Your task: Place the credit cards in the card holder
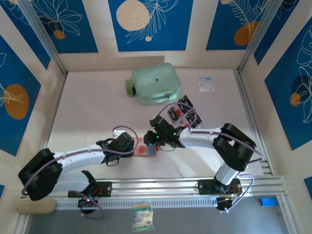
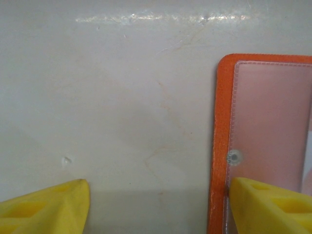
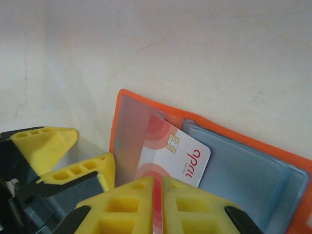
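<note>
The orange card holder (image 1: 145, 149) lies open on the table between both arms, showing a clear pocket (image 3: 129, 131) and a blue-grey lining. A white credit card (image 3: 181, 151) with red circles and a chip sits partly under the clear pocket. My right gripper (image 3: 157, 184) is nearly shut and empty above this card's near edge. My left gripper (image 2: 158, 187) is open, and its right finger (image 2: 265, 202) rests on the card holder's (image 2: 222, 122) orange edge by the snap. More dark credit cards (image 1: 184, 113) stand in a clear rack behind the right gripper (image 1: 153, 138).
A mint-green zip case (image 1: 156, 84) lies at the back centre with a green roll (image 1: 129, 87) on its left. A white-and-blue packet (image 1: 206, 84) lies at the back right. Walls enclose the table on three sides.
</note>
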`<act>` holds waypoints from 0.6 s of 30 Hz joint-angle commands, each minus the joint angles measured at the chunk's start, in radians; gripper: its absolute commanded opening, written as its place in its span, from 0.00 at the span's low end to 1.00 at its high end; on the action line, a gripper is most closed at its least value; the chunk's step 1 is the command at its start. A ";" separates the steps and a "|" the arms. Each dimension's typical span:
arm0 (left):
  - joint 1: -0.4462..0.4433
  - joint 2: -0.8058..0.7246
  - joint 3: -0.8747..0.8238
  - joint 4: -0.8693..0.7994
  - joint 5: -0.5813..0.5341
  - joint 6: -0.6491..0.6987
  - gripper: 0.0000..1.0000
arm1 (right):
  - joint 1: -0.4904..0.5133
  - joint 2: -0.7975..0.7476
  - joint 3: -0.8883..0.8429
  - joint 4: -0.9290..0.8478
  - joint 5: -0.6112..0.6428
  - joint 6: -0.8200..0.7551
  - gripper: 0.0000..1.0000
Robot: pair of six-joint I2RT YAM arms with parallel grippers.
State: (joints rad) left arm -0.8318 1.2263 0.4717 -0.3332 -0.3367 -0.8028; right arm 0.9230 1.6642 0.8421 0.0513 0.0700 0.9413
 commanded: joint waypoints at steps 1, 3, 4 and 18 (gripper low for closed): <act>0.008 -0.018 -0.010 0.019 0.038 0.006 0.74 | 0.010 0.052 0.028 -0.054 -0.030 -0.014 0.09; 0.007 -0.022 -0.012 0.016 0.038 0.005 0.75 | 0.016 0.078 0.035 -0.055 -0.030 -0.006 0.07; 0.007 -0.024 -0.012 0.017 0.038 0.005 0.75 | 0.016 0.090 0.040 -0.057 -0.032 -0.002 0.07; 0.012 -0.103 0.061 -0.075 -0.027 -0.002 0.77 | 0.037 0.178 0.137 -0.064 -0.066 0.008 0.03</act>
State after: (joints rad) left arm -0.8314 1.1492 0.4911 -0.3550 -0.3241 -0.8036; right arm 0.9585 1.8385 0.9707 0.0322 0.0246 0.9428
